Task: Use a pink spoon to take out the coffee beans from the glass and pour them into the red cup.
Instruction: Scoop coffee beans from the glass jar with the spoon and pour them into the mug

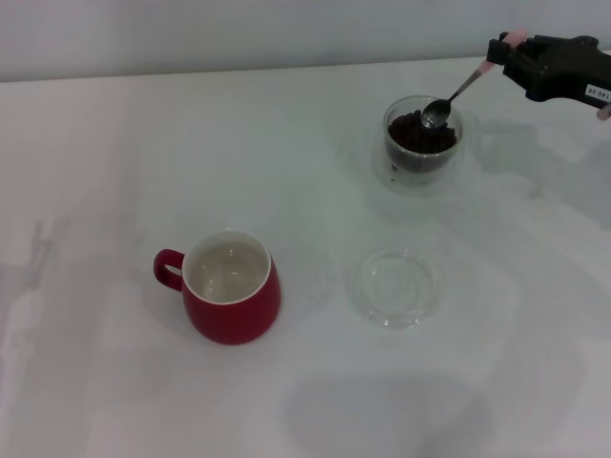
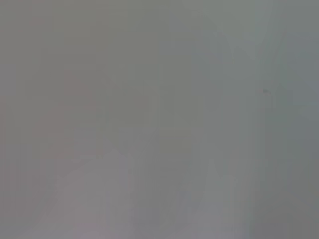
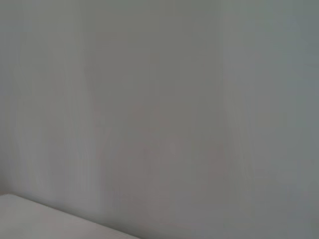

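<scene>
Pink spoon [image 1: 449, 101] bowl over bean-filled glass [image 1: 422, 145]

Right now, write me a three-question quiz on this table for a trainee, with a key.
1. True or false: the red cup already holds coffee beans.
2. Which gripper holds the pink spoon? A. left B. right C. neither
3. Fill in: the spoon's metal bowl sits over the mouth of the ____.

Key
1. False. The cup's white inside shows no beans; they are all in the glass.
2. B. The right gripper is at the far right of the table, closed on the pink handle. The left gripper is out of sight.
3. Glass. The flat clear dish lies nearer, beside the cup.
</scene>
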You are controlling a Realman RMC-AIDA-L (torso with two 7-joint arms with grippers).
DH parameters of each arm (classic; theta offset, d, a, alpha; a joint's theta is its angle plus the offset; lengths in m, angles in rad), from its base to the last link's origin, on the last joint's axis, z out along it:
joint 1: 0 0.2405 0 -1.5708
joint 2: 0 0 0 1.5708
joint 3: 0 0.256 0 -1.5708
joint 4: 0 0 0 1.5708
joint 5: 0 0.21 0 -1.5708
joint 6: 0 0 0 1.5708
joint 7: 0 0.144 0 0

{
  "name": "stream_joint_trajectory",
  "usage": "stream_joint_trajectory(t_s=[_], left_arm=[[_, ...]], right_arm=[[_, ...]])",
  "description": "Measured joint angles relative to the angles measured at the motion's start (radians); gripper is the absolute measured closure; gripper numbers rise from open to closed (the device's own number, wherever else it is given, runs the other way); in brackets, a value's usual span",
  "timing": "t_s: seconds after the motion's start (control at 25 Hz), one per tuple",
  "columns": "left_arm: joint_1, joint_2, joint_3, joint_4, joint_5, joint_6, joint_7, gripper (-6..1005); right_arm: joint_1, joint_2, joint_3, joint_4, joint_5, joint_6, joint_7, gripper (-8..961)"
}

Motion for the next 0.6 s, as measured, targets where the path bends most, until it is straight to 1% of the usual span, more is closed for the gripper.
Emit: stream_joint_trajectory(t_s=[0.12, 0.44, 0.6], left_arm=[[-0.003, 0.001, 0.000, -0.002, 0.000, -0.003, -0.009, 199], [-0.013, 0.002, 0.000, -0.002, 0.000, -0.027, -0.010, 198], [-0.014, 0.004, 0.000, -0.002, -0.001, -0.027, -0.010, 198]], right_arm=[[0.000, 0.006, -0.002, 0.000, -0.008, 0.020, -0.003, 810], [0.001, 0.010, -0.006, 0.010, -0.011, 0.036, -0.006, 810], [-0.005, 0.019, -0.008, 0.013, -0.012, 0.037, -0.003, 810]])
